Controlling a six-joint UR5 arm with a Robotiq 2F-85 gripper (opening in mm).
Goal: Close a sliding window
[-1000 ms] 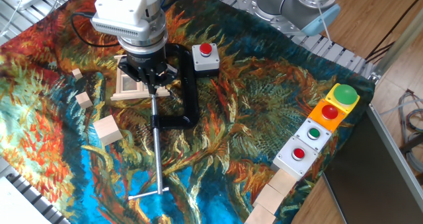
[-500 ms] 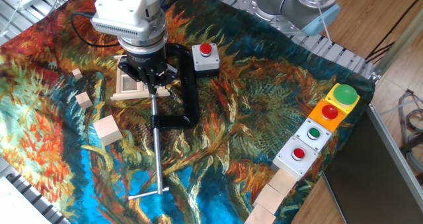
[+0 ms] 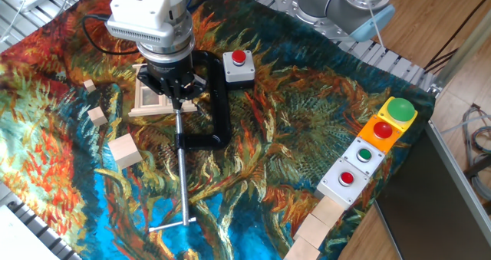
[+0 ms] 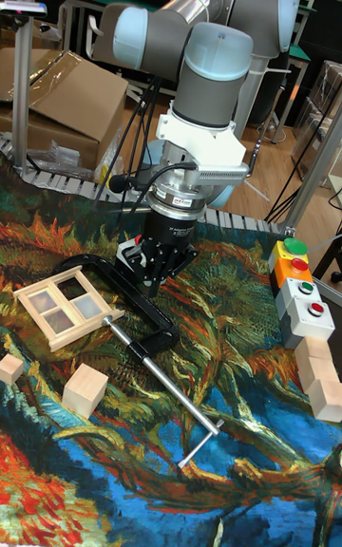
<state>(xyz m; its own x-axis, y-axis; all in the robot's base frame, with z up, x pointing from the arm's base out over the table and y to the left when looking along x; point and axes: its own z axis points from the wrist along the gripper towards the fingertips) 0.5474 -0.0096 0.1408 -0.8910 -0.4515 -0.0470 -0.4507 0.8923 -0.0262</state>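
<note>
The sliding window is a small pale wooden frame with panes, lying flat on the patterned cloth at the left. My gripper points straight down just beside the window's right end, over the black C-clamp. Its fingers look drawn together, with nothing held between them. In the fixed view the gripper body hides the window's right part. In the tall fixed view a small gap shows between the fingertips and the frame.
The clamp's long metal rod runs toward the front edge. A grey box with a red button stands behind the clamp. Wooden cubes lie at the left. Button boxes and further cubes line the right side.
</note>
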